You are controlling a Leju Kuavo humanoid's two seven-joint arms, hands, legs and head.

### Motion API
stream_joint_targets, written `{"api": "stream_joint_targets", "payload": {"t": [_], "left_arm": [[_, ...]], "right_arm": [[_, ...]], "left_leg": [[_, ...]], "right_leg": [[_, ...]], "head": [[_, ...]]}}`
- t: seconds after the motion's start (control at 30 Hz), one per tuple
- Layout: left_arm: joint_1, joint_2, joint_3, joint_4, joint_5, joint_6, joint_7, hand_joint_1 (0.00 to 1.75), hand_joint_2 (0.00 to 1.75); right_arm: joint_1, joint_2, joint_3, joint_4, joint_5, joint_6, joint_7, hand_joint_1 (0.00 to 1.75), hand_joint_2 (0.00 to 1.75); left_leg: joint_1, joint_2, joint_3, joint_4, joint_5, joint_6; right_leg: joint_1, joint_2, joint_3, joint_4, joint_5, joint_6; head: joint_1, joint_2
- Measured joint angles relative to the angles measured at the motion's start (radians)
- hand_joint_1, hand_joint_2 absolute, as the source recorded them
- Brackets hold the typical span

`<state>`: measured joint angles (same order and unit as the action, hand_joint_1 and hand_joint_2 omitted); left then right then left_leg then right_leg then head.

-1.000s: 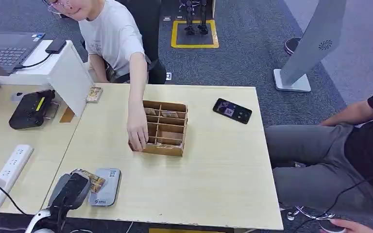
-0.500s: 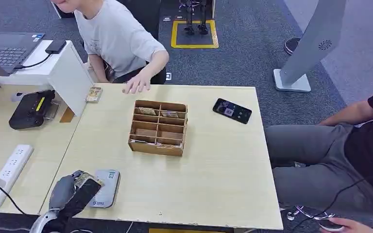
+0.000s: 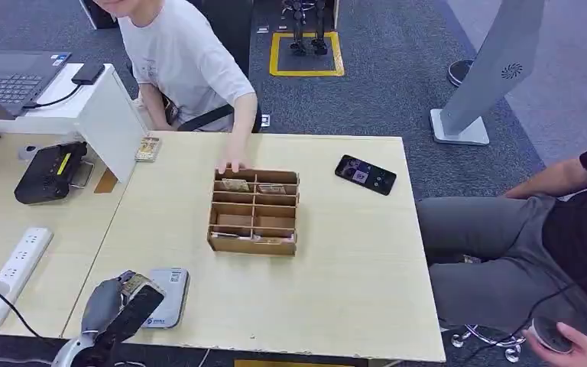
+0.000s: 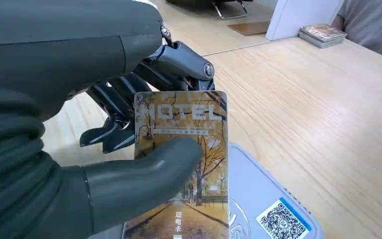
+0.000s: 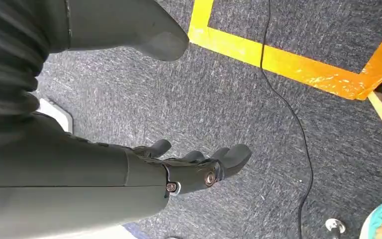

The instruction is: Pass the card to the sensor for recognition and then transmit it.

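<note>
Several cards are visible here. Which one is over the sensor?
The HOTEL card pinched in the left hand, right by the grey sensor. The others lie in the wooden box or stacked by the white divider.

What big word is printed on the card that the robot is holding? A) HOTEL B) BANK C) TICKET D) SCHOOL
A: in the left wrist view, the card pinched by the left hand shows the letters HOTEL across one end, above a picture of autumn trees, with the grey card sensor lying just beneath it.
</note>
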<state>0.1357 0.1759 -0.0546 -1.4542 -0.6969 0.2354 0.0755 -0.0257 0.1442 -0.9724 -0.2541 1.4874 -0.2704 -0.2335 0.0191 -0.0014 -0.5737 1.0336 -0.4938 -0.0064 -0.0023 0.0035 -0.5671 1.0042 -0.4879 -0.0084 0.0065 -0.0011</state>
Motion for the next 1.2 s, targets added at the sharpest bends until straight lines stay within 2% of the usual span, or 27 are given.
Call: {"api": "stream_joint_targets", "payload": {"t": [0.23, 0.33, 0.4, 0.47, 0.53, 0.6, 0.7, 0.87, 1.13, 1.2], "left_arm": [[0.007, -0.010, 0.000, 0.000, -0.034, 0.006, -0.017, 1.75, 1.75], [0.009, -0.014, 0.000, 0.000, 0.008, -0.012, -0.062, 1.75, 1.75], [0.012, -0.020, 0.000, -0.010, 0.204, -0.091, -0.137, 1.75, 1.75], [0.023, -0.031, 0.004, -0.041, 0.472, -0.178, -0.212, 1.75, 1.75], [0.024, -0.043, 0.004, -0.080, 0.633, -0.190, -0.284, 1.75, 1.75], [0.013, -0.047, 0.014, -0.121, 0.707, -0.181, -0.339, 1.75, 1.75], [-0.037, -0.050, 0.034, -0.167, 0.698, -0.116, -0.412, 1.75, 1.75], [-0.164, -0.027, 0.056, -0.180, 0.593, -0.019, -0.457, 1.75, 1.75], [-0.306, 0.020, 0.058, -0.189, 0.505, 0.024, -0.456, 1.75, 1.75], [-0.340, 0.036, 0.058, -0.189, 0.458, 0.041, -0.436, 1.75, 1.75]], "right_arm": [[0.001, 0.000, 0.002, 0.000, 0.000, 0.003, 0.000, 0.00, 1.75], [0.000, -0.001, 0.003, 0.000, 0.000, 0.001, 0.001, 0.00, 1.75], [0.000, -0.002, 0.004, 0.000, -0.002, -0.002, -0.003, 0.00, 1.75], [0.000, -0.005, 0.004, 0.002, -0.009, -0.017, -0.017, 0.00, 1.75], [-0.001, -0.008, 0.005, 0.008, -0.011, -0.029, -0.027, 0.00, 1.75], [-0.002, -0.010, 0.008, 0.013, -0.010, -0.035, -0.032, 0.00, 1.75], [-0.003, -0.011, 0.018, 0.021, -0.006, -0.034, -0.032, 0.00, 1.75], [-0.015, -0.011, 0.036, 0.027, 0.011, -0.027, -0.016, 0.00, 1.75], [-0.025, -0.020, 0.061, 0.028, 0.021, -0.013, -0.007, 0.00, 1.75], [-0.026, -0.020, 0.071, 0.029, 0.024, -0.010, -0.007, 0.00, 1.75]], "left_leg": [[0.000, 0.000, 0.000, 0.000, 0.000, 0.000], [0.000, 0.000, 0.000, 0.000, 0.000, 0.000], [0.000, 0.000, 0.000, 0.000, 0.000, 0.000], [0.000, 0.000, 0.000, 0.000, 0.000, 0.000], [0.000, 0.000, 0.000, 0.000, 0.000, 0.000], [0.000, 0.000, 0.000, 0.000, 0.000, 0.000], [0.000, -0.001, 0.000, 0.000, 0.000, 0.000], [0.000, -0.002, 0.000, 0.000, 0.002, -0.001], [0.000, -0.002, 0.000, 0.000, 0.002, -0.001], [0.000, -0.001, 0.000, 0.000, 0.002, -0.001]], "right_leg": [[0.000, 0.000, 0.000, 0.000, 0.000, 0.000], [0.000, 0.000, 0.000, 0.000, 0.000, 0.000], [0.000, 0.000, 0.000, 0.000, 0.000, 0.000], [0.000, 0.000, 0.000, 0.000, 0.000, 0.000], [0.000, 0.000, 0.000, 0.000, 0.000, 0.000], [0.000, 0.000, 0.000, 0.000, 0.000, 0.000], [0.000, -0.001, 0.000, 0.000, 0.000, 0.000], [0.000, -0.002, 0.000, 0.001, 0.002, -0.002], [0.000, -0.001, 0.000, 0.001, 0.002, -0.002], [0.000, -0.001, -0.001, 0.001, 0.002, -0.002]], "head": [[0.000, 0.000], [0.000, 0.000], [0.000, 0.000], [0.000, 0.000], [0.000, 0.000], [0.001, 0.000], [0.002, 0.000], [0.001, 0.000], [0.001, 0.000], [0.002, 0.000]]}}
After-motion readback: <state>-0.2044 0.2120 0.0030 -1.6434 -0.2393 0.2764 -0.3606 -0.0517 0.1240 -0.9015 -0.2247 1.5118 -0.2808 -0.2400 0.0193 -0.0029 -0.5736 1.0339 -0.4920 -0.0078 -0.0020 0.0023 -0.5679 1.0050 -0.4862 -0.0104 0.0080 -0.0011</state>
